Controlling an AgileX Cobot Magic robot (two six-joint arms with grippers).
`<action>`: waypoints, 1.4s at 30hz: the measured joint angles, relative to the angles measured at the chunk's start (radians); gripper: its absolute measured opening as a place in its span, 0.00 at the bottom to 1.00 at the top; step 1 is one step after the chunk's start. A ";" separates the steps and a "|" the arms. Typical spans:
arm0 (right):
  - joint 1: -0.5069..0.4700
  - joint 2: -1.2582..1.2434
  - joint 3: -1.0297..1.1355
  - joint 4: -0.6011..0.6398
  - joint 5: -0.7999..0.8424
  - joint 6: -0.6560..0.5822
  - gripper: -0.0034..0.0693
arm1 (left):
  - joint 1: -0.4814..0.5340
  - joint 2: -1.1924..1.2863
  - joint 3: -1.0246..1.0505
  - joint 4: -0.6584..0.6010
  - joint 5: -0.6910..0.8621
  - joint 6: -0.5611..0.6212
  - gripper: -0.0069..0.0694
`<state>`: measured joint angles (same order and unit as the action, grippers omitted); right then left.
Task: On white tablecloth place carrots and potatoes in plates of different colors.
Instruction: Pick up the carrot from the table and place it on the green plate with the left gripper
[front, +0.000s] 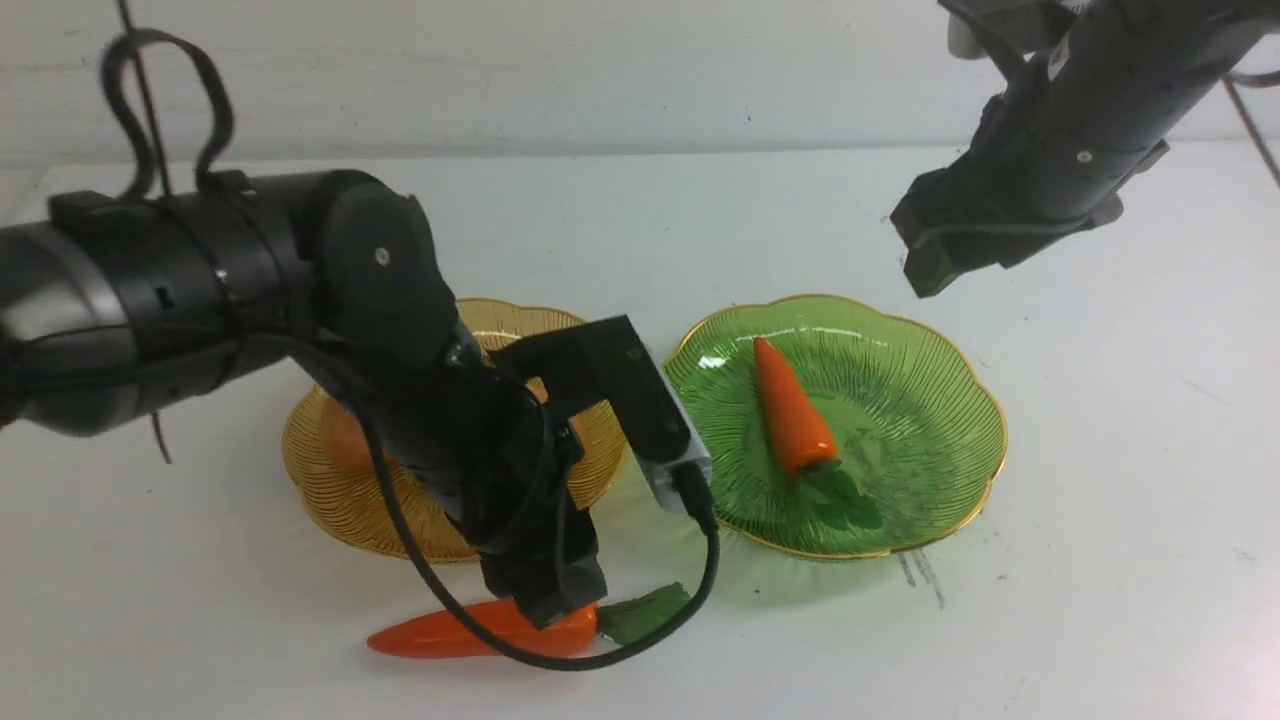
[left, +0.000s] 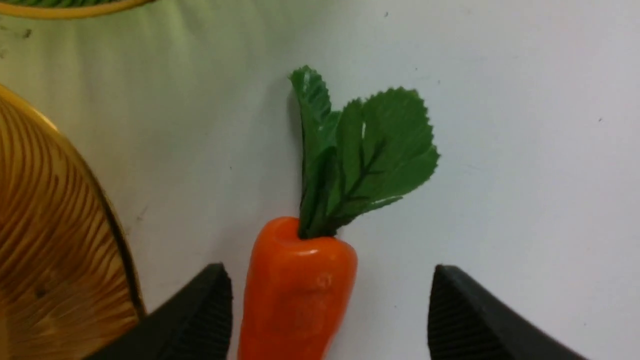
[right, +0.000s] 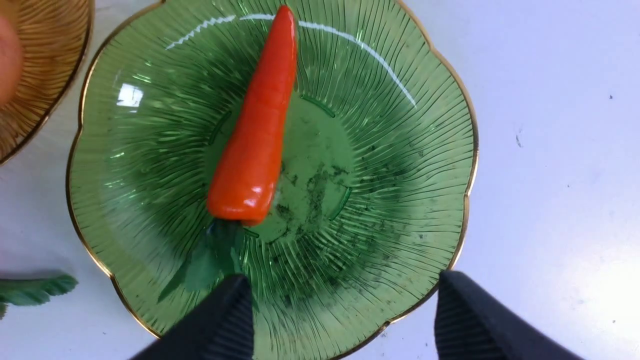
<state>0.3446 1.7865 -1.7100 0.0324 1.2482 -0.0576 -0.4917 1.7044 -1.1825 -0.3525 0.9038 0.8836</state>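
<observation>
One carrot (front: 450, 635) (left: 300, 285) lies on the white tablecloth (front: 1100, 500) in front of the amber plate (front: 340, 500) (left: 50, 225). My left gripper (front: 545, 600) (left: 330, 270) is still well above its thick end, open, a finger on each side with gaps. A second carrot (front: 793, 410) (right: 255, 135) lies in the green plate (front: 920, 400) (right: 400, 150). My right gripper (front: 925, 270) (right: 344, 276) hangs high above that plate's far right, open and empty. A potato (front: 340, 440) shows in the amber plate, mostly hidden by my left arm.
The two plates sit side by side, nearly touching, amber on the left and green on the right. My left arm and its cable (front: 640, 645) cover much of the amber plate. The lying carrot's green leaves (front: 645, 610) (right: 35, 290) point toward the green plate.
</observation>
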 joint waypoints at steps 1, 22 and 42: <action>0.000 0.000 0.000 0.000 0.000 0.000 0.66 | 0.000 0.027 0.000 0.002 -0.009 0.024 0.72; 0.000 0.000 0.000 -0.006 0.000 0.002 0.66 | 0.000 0.193 0.000 0.001 -0.075 0.099 0.73; -0.032 -0.047 0.000 -0.142 0.003 0.044 0.66 | -0.177 0.135 -0.300 -0.075 0.186 0.093 0.44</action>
<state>0.3126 1.7399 -1.7100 -0.1100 1.2511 -0.0132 -0.6689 1.8390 -1.4825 -0.4276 1.0901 0.9769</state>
